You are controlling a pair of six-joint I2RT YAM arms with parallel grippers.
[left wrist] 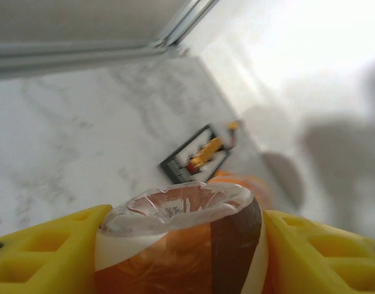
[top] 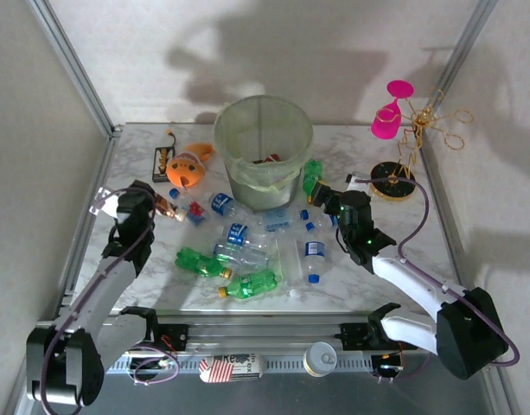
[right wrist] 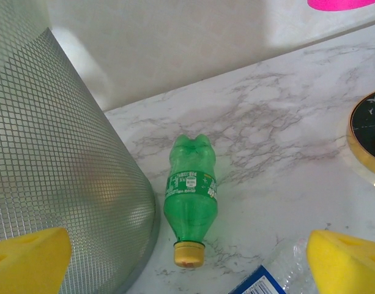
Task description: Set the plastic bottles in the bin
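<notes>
Plastic bottles (top: pixel 239 233) lie scattered across the marble counter (top: pixel 161 281), most of them in a loose heap between the two arms, in front of the bin (top: pixel 239 177).

At the far left, the left fingers (left wrist: pixel 40 251) are closed on a brown-labelled bottle (left wrist: pixel 181 239), a small clear one gripped across its body with its base pointing towards the wrist. It is raised off the counter, near the orange plush toy (top: pixel 188 166) and a small black tray (left wrist: pixel 196 156).

In the middle, two green bottles (top: pixel 250 284) lie on their sides nearest the arms. Clear ones with blue labels sit closer to the bin, some touching each other.

To the right, just beside the bin's foot, a lone green bottle (right wrist: pixel 190 199) lies flat with its yellow cap towards the wrist. The right fingers (right wrist: pixel 343 263) are spread as wide as they go, empty, one on each side of it and above it.

These bottles look empty, so I judge them very light. Their walls are probably thin enough to dent under a hard squeeze, and they are smooth and round enough to roll or squirt out. The labelled waist looks like the best hold, with the fingers closing across the width. The neck by the cap would be stiffer but narrow.

Further right stand a pink goblet (top: pixel 387 117) and a gold-rimmed black disc (top: pixel 392 180).
</notes>
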